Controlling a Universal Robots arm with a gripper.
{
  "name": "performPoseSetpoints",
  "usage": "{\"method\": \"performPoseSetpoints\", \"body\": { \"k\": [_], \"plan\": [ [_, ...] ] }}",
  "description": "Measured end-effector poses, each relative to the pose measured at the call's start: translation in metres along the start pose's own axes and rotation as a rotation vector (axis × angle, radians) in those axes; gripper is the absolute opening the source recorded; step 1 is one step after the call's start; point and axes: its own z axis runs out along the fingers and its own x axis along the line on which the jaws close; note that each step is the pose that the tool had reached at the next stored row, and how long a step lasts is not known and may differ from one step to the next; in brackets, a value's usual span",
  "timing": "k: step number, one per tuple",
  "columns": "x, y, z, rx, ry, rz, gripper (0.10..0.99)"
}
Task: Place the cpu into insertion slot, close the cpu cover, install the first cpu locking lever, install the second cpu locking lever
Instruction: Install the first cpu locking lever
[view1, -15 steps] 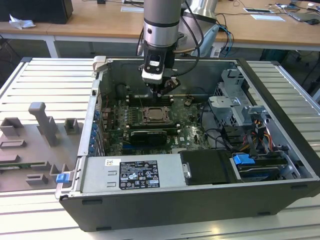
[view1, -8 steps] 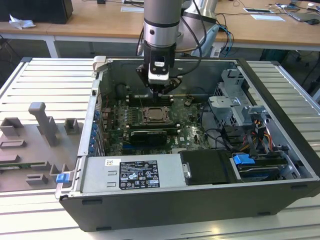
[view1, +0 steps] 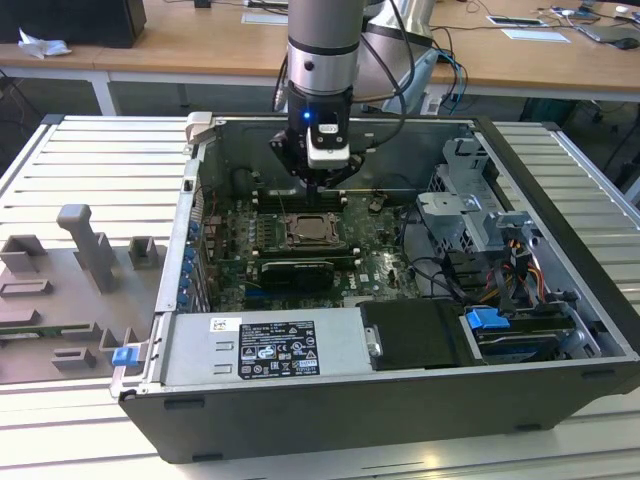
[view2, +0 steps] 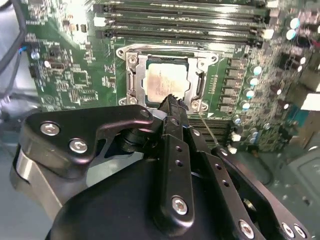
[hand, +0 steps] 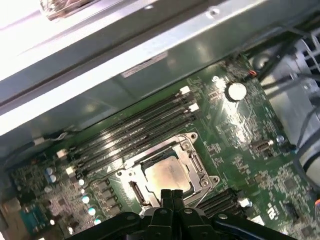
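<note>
Workshop setting: wooden desks along the back, a pale ribbed metal worktable in front.

Item 1. Open computer case, dark grey, lying on its side on the worktable, interior facing up. Silver power supply along the case's near edge; drive cage and a bundle of cables at the exterior view's right.

Item 2. Grey moulded fixture tray on the worktable, beside the case at the exterior view's left edge.

Item 3. Robot arm, grey cylinder body, descending from above into the case near its far wall.

Item 4. Green motherboard on the case floor. Long memory slots run along its far side; a black expansion card stands towards the near side.

Item 5. Gripper, black, hanging just above the socket; fingers pressed together, nothing between them.

Item 6. Insertion slot, square socket with metal rim, mid-board between memory slots and expansion card.

Item 7. Cpu cover, silvery frame plate, lying flat over the socket and framing the chip.

Item 8. Cpu, pale silvery square, seated in the insertion slot and visible through the cover's window in both wrist views.
</note>
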Motion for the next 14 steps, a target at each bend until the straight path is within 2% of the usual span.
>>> {"method": "performPoseSetpoints", "body": {
  "k": [14],
  "plan": [
    [0.0, 0.0, 0.0014, -0.002, 0.0054, -0.338, 0.106]
  ]
}}
